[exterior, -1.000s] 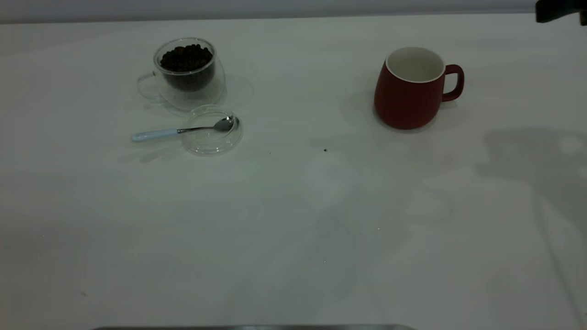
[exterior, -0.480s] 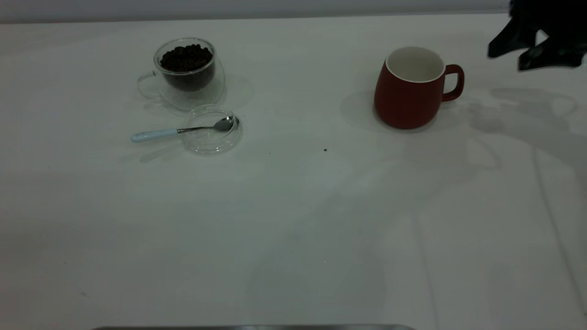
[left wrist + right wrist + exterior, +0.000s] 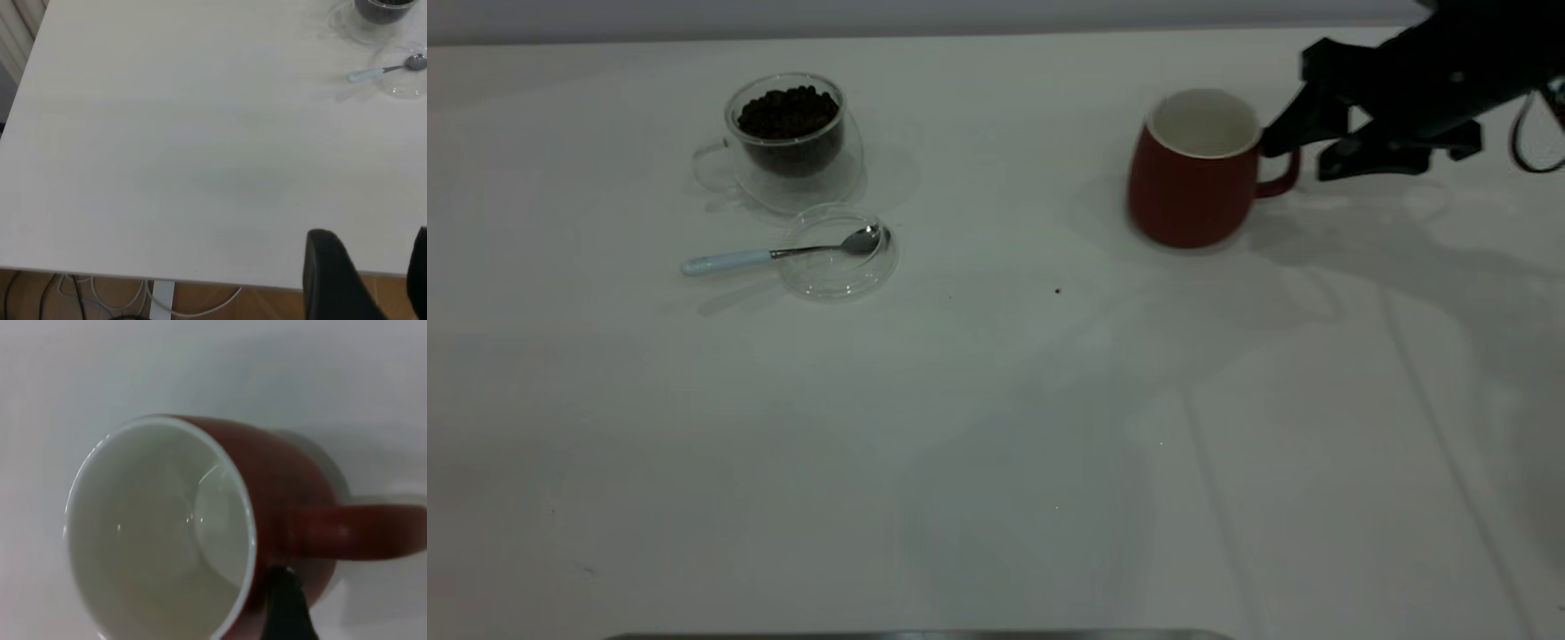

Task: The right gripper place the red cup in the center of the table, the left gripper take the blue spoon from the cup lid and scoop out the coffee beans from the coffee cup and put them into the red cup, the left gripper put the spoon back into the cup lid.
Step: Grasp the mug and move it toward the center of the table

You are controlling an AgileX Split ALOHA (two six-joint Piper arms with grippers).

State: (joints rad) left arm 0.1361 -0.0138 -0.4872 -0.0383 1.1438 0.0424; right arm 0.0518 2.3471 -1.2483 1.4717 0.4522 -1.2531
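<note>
Beans [image 3: 787, 111] fill coffee cup [image 3: 791, 142]; spoon [image 3: 783, 253] rests in lid [image 3: 838, 258].

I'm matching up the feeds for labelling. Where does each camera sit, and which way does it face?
Exterior: above the table, looking down; right gripper at the red cup handle.
Left wrist: off the table's edge, facing the spoon; left gripper at the frame's edge.
Right wrist: just above the red cup, looking in; one fingertip shows.
Exterior and left wrist share the spoon and lid.
</note>
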